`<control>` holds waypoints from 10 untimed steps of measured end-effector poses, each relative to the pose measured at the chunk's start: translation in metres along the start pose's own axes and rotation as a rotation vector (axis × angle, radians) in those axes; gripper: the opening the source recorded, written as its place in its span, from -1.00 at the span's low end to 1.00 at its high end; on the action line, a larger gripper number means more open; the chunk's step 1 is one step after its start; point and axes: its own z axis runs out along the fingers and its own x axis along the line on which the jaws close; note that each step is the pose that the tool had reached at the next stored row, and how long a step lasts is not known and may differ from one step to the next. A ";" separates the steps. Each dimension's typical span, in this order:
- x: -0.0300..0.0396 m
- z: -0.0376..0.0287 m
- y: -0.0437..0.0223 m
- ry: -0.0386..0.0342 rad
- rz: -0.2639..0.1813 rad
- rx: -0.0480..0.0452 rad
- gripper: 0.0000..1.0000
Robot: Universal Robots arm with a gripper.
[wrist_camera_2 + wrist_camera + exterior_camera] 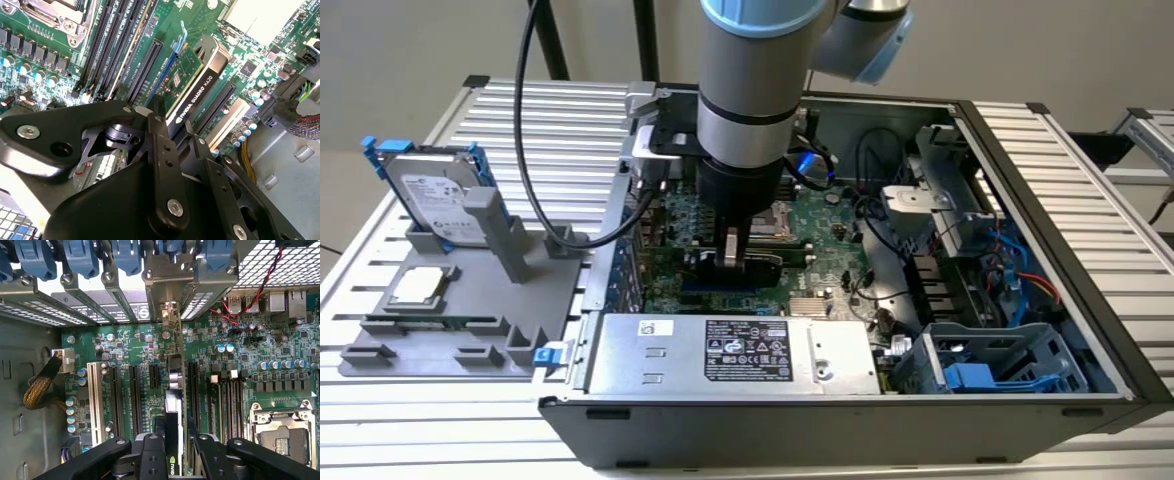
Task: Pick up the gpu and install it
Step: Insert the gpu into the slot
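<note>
Closest to us in the second wrist view is the hand point(172, 132), black fingers point(162, 150) pinching the gpu point(192, 87) by its top edge. Card stands on edge over the motherboard point(45, 45), black cooler face with a silver strip on one side, green board on the other. In the first wrist view we see the gpu point(174, 405) edge-on, lined up with a long expansion slot, its silver end bracket point(170, 310) up at the rear slot openings of the case. Can't tell whether it's fully seated in the slot.

In the exterior view the arm point(747, 90) reaches straight down into the open computer case point(1067, 240), hand point(734, 262) low over the board. Power supply point(734, 355) sits along the case's near wall. On the counter point(520, 110) toward the exterior view's left, a grey fixture point(467, 320) carries a hard drive point(438, 205) standing upright and a cpu chip point(420, 287) lying flat.
</note>
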 end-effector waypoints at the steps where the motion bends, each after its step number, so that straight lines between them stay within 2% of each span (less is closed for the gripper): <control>1: 0.0000 0.0001 0.0000 -0.0001 0.000 0.0000 -1.00; 10: -0.0001 0.0002 -0.0011 -0.0001 0.000 0.0000 -1.00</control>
